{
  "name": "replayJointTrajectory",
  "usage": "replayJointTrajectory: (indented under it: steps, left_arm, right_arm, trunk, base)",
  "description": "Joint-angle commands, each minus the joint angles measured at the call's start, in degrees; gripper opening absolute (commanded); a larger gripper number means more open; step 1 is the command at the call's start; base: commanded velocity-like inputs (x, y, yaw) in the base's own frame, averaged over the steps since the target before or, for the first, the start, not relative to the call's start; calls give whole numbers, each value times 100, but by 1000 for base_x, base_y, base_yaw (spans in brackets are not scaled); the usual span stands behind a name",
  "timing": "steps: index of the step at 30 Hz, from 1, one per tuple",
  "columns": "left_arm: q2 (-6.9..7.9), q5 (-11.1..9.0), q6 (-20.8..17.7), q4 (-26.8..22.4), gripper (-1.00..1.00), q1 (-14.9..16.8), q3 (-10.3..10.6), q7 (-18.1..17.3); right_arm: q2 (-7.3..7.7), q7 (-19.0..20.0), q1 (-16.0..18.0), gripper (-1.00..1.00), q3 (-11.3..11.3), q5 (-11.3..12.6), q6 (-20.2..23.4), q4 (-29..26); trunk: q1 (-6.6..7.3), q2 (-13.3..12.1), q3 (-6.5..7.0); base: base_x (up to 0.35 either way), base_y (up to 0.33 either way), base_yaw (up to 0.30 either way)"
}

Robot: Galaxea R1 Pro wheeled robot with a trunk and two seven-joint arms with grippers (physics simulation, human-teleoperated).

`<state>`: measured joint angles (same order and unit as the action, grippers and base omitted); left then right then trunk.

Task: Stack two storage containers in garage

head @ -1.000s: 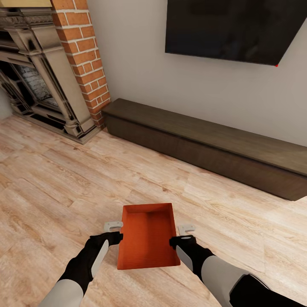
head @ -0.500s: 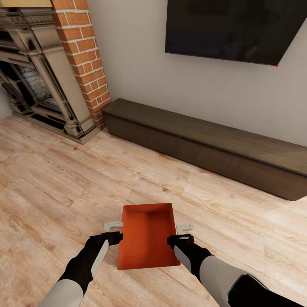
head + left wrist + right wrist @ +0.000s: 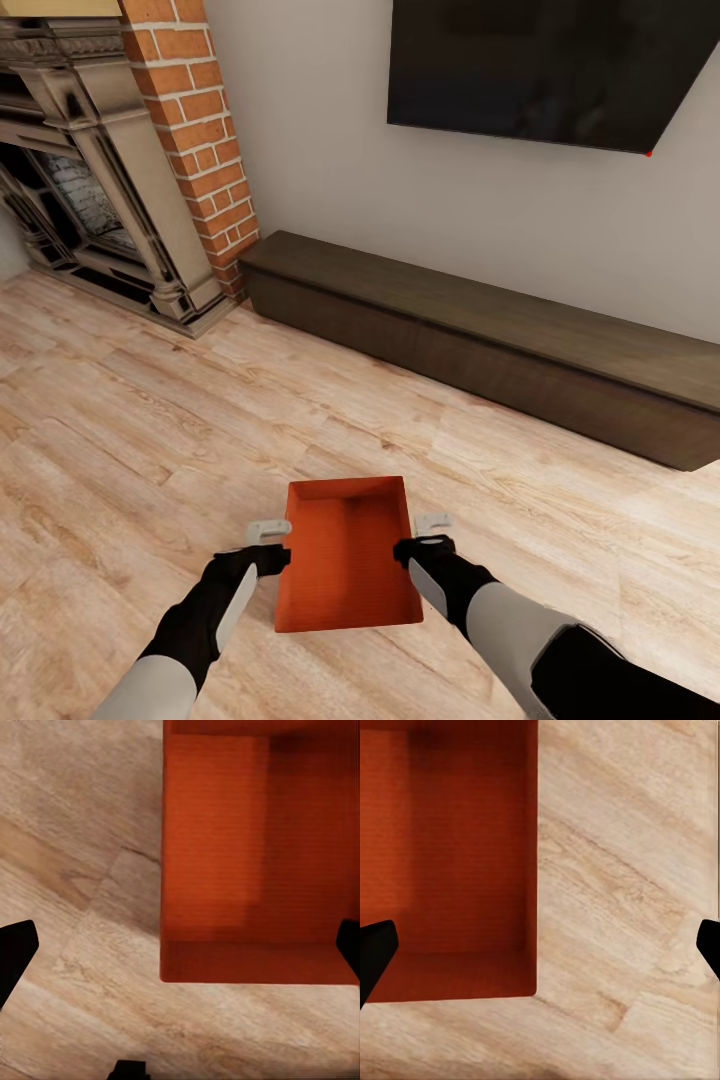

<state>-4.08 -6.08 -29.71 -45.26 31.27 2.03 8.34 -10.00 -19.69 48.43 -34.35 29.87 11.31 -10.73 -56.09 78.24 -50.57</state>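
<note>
One orange-red open-top storage container lies on the light wood plank floor of the living room, just in front of me. My left gripper is open at the container's left long wall. In the left wrist view its dark fingertips stand wide apart, with the container's wall between them. My right gripper is open at the right long wall. The right wrist view shows the container with its wall edge between the spread fingertips. The container's inside is bare.
A long low dark wood bench runs along the wall ahead, under a wall TV. A brick fireplace stands at the far left. Light wood plank floor spreads on all sides of the container.
My right gripper has shifted slightly inward toward the container's right wall. The left gripper and the container have hardly moved.
</note>
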Motion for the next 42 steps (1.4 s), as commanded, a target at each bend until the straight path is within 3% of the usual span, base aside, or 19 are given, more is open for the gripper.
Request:
replayJointTrajectory:
  steps: [1, 7, 22, 32, 39, 42]
  left_arm:
    - [3, -61, -22, 1, 100, 1, 70, 49]
    - [1, -60, -18, 3, 100, 1, 207, 73]
    - [-5, -57, -43, -35, 100, 1, 177, 111]
    - [-26, -89, -90, -153, 100, 1, 192, 83]
    - [-53, -78, -96, -163, 100, 1, 184, 81]
    - [-51, -77, -96, -160, 100, 1, 183, 81]
  right_arm:
    - [0, -35, 31, 100, -37, 24, 68, 6]
    - [0, -32, 75, 100, -30, 32, 86, 28]
    - [0, -10, 79, 100, -28, 33, 77, 28]
    - [0, -2, 79, 100, -28, 8, 73, 13]
    - [0, 16, 79, 100, -35, -18, 73, -41]
    - [0, 17, 79, 100, -41, -23, 70, -43]
  trunk:
    - [0, 2, -4]
    - [0, 2, -4]
    - [0, 2, -4]
    - [-220, 403, -183]
    - [-220, 403, -183]
    - [-285, 524, -237]
  base:
    - [0, 0, 0]
    - [0, 0, 0]
    - [0, 0, 0]
    - [0, 0, 0]
    - [0, 0, 0]
    - [0, 0, 0]
